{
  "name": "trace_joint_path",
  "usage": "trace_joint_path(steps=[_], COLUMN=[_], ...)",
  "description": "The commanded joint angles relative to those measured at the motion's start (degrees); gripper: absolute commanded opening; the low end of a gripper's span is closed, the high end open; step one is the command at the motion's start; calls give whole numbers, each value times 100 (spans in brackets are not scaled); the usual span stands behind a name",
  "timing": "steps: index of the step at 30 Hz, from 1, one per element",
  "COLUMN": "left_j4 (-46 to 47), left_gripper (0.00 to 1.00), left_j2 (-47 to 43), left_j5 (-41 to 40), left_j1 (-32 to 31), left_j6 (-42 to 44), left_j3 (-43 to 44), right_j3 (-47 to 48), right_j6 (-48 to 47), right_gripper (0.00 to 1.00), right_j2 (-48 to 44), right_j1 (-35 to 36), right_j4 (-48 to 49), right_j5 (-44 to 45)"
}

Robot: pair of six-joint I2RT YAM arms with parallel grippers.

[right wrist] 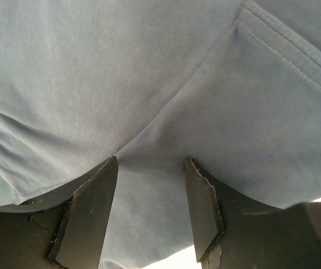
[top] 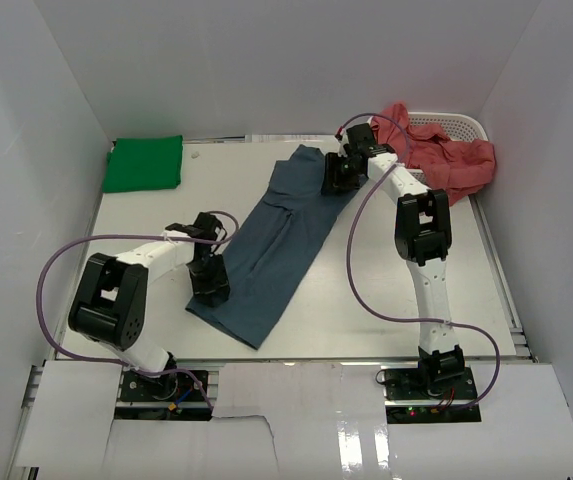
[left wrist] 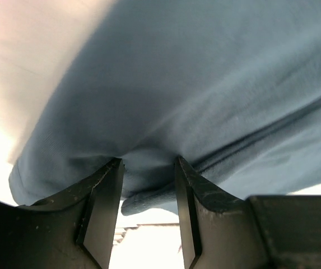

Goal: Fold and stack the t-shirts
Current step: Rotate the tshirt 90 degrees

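The slate blue t-shirt [top: 271,245] is lying diagonally across your table [top: 386,330]. Your left gripper [left wrist: 148,161] is touching its near end and your right gripper [right wrist: 152,159] its far end, both with jaws standing apart.

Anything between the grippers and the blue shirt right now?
Nothing visible does. The left gripper and the right gripper each have the slate blue t-shirt between parted jaws: left at its near edge, right at its far end.

From above, the left gripper [top: 209,288] and right gripper [top: 334,180] are hiding their own fingertips. The slate blue t-shirt [top: 276,240] is running off both wrist views' edges. Salmon red t-shirts [top: 446,155] are covering much of the basket [top: 461,122].
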Motion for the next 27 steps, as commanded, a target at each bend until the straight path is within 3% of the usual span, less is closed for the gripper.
trace_joint_path(steps=[1,10,18,27], left_j4=[-52,-44,386,642], left_gripper=[53,54,54,54], left_j2=[71,-183,-175,273], left_j5=[701,983,1282,1414], left_j1=[-530,-1488,-2710,-3677], left_j6=[-448,-1150,-1986,-2575], left_j3=[-238,-501,-818,-352], right_j3=[-85,81,309,196], right_j6=[252,911,1465,1922], right_gripper=[58,59,62,64], right_j2=[280,552,859,992], right_j1=[-32,-32,-32,-172], right_j4=[312,927,1613,2429], right_j5=[-337,-1154,-1699,-2042])
